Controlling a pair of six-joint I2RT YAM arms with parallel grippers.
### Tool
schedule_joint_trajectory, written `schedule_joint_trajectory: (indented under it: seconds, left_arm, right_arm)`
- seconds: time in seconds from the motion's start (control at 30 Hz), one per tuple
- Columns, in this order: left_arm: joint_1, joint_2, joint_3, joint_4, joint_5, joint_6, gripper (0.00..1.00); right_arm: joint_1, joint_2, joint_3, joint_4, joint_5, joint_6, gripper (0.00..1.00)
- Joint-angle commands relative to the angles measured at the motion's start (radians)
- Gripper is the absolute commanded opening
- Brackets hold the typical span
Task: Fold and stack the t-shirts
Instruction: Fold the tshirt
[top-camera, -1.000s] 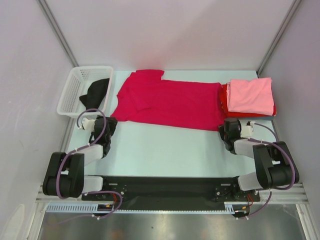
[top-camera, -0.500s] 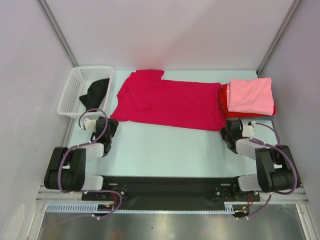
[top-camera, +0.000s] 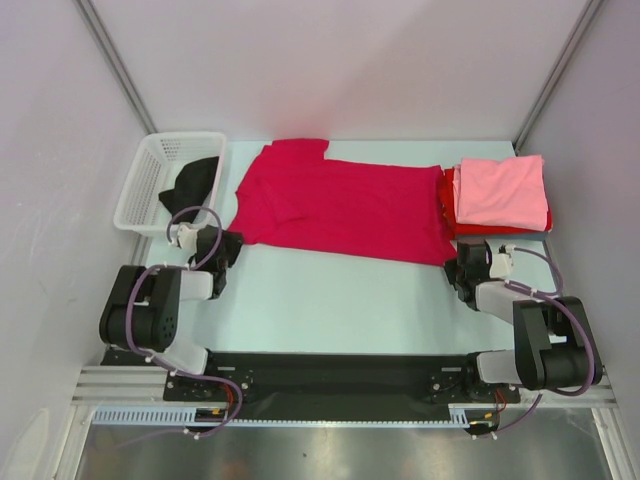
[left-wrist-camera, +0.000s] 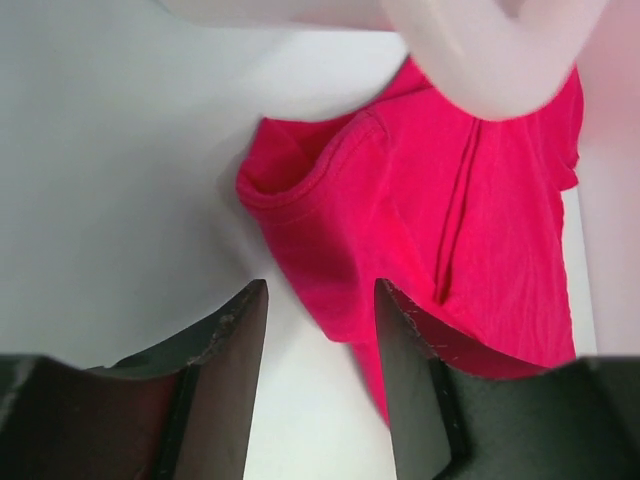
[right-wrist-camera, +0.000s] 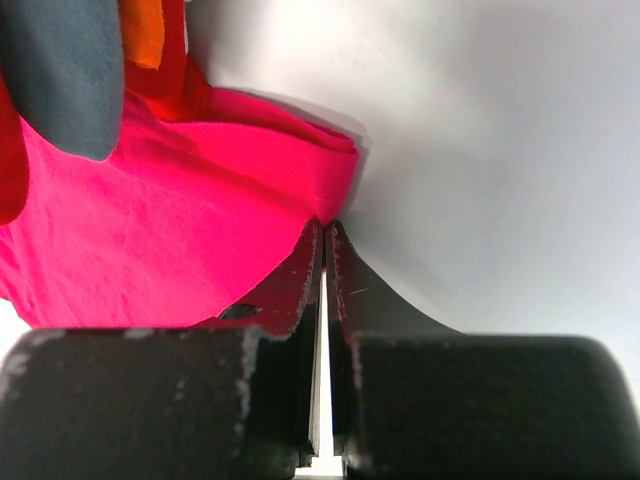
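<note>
A crimson-red t-shirt (top-camera: 340, 205) lies spread flat across the back of the table. My left gripper (top-camera: 228, 250) is open and low at the shirt's near left corner; in the left wrist view (left-wrist-camera: 320, 290) the cloth (left-wrist-camera: 480, 200) lies just ahead of the jaws and partly under the right finger. My right gripper (top-camera: 458, 268) is shut, its tips (right-wrist-camera: 325, 222) pinching the shirt's near right corner (right-wrist-camera: 150, 220). A folded light pink t-shirt (top-camera: 500, 190) lies on a folded red one (top-camera: 448, 200) at the right. A black t-shirt (top-camera: 195, 182) lies in the basket.
A white plastic basket (top-camera: 140, 190) stands at the back left, close to my left gripper. The folded stack sits just beyond my right gripper. Grey walls close in the table on three sides.
The left gripper has moved right toward the shirt's near left corner. The right gripper has slid a little toward me and right. The shirts lie as before.
</note>
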Motion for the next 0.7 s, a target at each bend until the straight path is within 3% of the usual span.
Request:
schedule_joint_trajectory:
  seconds: [0.0, 0.13, 0.2, 0.23, 0.3, 0.67]
  left_arm:
    - [-0.006, 0.040, 0.035, 0.046, -0.023, -0.020, 0.51]
    - [-0.006, 0.081, 0.041, 0.064, -0.059, -0.048, 0.33]
    - [-0.003, 0.095, 0.048, 0.068, -0.082, -0.045, 0.17]
    - [0.003, 0.097, 0.056, 0.063, -0.082, -0.048, 0.02]
    - [0.006, 0.077, 0.059, 0.097, -0.060, -0.017, 0.00]
    - [0.003, -0.358, 0.056, -0.270, -0.217, 0.047, 0.00]
  right_arm:
    - [-0.007, -0.001, -0.009, 0.010, 0.003, -0.021, 0.00]
    - [-0.007, -0.013, -0.009, 0.007, 0.002, -0.024, 0.00]
    - [-0.012, -0.034, -0.007, 0.001, 0.008, -0.028, 0.00]
    - [-0.012, -0.047, -0.006, -0.018, 0.011, -0.036, 0.00]
    - [-0.015, -0.085, 0.002, -0.048, 0.025, -0.051, 0.00]
    - [0.029, -0.252, 0.157, -0.300, 0.048, -0.107, 0.00]
